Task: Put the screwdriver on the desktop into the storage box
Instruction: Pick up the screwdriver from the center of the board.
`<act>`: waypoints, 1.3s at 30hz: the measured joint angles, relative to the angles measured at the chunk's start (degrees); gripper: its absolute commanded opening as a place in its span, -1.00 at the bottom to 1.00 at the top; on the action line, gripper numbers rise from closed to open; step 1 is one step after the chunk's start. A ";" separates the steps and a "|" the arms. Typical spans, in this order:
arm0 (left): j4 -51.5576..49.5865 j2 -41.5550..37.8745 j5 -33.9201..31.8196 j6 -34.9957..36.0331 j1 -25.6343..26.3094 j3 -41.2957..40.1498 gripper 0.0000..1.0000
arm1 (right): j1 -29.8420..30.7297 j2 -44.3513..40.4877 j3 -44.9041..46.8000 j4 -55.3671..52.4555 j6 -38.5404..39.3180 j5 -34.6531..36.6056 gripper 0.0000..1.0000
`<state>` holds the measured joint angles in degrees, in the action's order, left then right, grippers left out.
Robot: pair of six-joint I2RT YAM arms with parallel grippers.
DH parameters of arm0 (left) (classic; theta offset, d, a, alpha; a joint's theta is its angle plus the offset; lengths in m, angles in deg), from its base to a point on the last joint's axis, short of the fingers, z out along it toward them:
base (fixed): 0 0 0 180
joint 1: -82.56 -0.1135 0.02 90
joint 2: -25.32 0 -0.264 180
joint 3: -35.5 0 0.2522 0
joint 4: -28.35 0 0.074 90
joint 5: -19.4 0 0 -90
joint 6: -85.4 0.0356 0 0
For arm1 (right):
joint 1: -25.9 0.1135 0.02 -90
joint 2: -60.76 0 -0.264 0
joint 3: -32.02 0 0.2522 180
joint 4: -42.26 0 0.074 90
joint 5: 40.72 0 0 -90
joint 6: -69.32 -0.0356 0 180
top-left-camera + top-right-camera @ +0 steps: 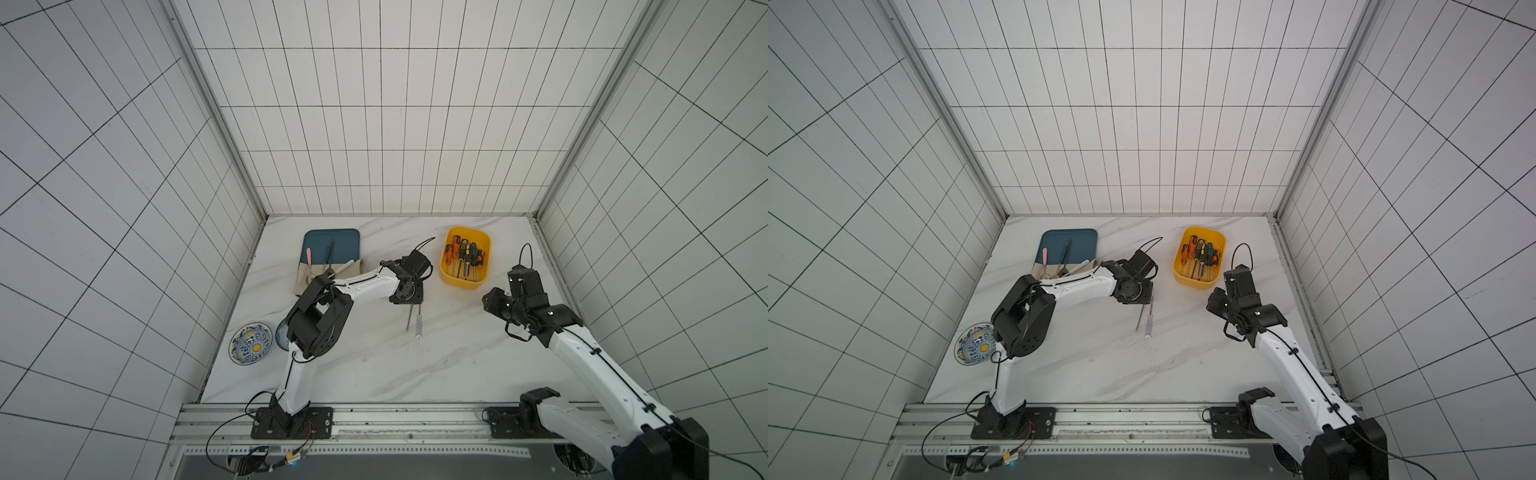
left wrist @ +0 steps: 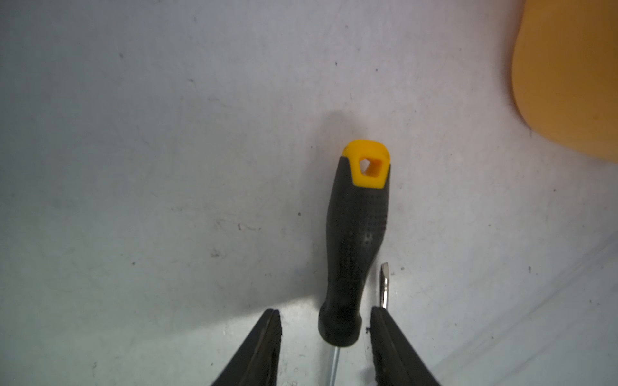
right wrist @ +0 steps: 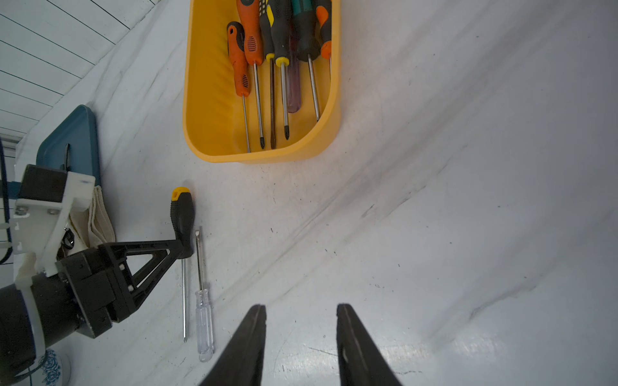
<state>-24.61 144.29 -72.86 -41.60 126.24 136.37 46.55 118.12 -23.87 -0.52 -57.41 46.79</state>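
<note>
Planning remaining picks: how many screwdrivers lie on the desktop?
2: the black-handled screwdriver straddled by the left gripper, the clear-handled screwdriver beside it. More may be hidden.

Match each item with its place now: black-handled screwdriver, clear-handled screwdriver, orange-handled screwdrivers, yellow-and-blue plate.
Items
1. black-handled screwdriver
2. clear-handled screwdriver
3. orange-handled screwdrivers
4. yellow-and-blue plate

Places
a. inside the storage box
b. lying free on the desktop
c. straddled by the open left gripper
d. by the desktop's left edge

Pairs: 1-c, 2-b, 3-a, 4-d
</note>
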 measured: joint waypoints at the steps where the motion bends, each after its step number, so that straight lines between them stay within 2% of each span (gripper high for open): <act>1: -0.50 0.46 -0.44 0.39 0.00 0.63 -0.09 | 0.00 0.02 0.00 0.02 0.00 0.00 -0.23; 6: -1.81 1.95 -1.66 1.73 0.11 2.80 -0.16 | 0.02 0.26 0.07 0.07 -0.31 -0.04 -0.23; 13: -2.10 3.87 -2.54 2.82 0.37 3.65 -0.16 | 0.37 1.33 0.46 0.48 -0.63 -0.04 -0.23; 16: -2.36 3.91 -3.15 3.23 0.52 3.72 -0.28 | 0.48 1.90 0.46 0.52 -0.83 -0.09 -0.22; 18: -2.49 3.93 -3.54 3.50 0.63 3.72 -0.44 | 0.55 1.92 0.46 0.55 -1.01 -0.07 -0.22; 20: -2.80 3.93 -4.20 3.74 0.79 3.72 -0.74 | 0.76 1.95 0.46 0.59 -1.05 -0.07 -0.23; 23: -2.69 3.72 -4.66 3.52 0.90 3.63 -1.00 | 1.01 2.16 0.46 0.85 -1.07 -0.09 -0.22; 26: -2.62 3.19 -5.09 3.48 0.85 2.80 -1.00 | 1.57 2.80 0.46 1.33 -1.07 -0.98 -0.21; 28: -2.89 2.27 -5.07 3.41 0.52 1.70 -1.00 | 2.08 2.97 0.46 2.01 -1.14 -2.36 -0.12; 33: -3.43 -5.33 -4.68 3.41 -1.49 -4.26 -1.00 | 3.56 2.95 0.46 5.95 -1.36 -7.28 -0.05; 39: 1.18 -21.62 1.03 2.91 -3.98 -11.19 -1.00 | 3.85 3.78 0.46 13.62 -1.81 -18.93 -0.04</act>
<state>-23.43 122.68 -71.83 -38.69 122.26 125.18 50.40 121.90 -23.41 13.10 -59.22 27.87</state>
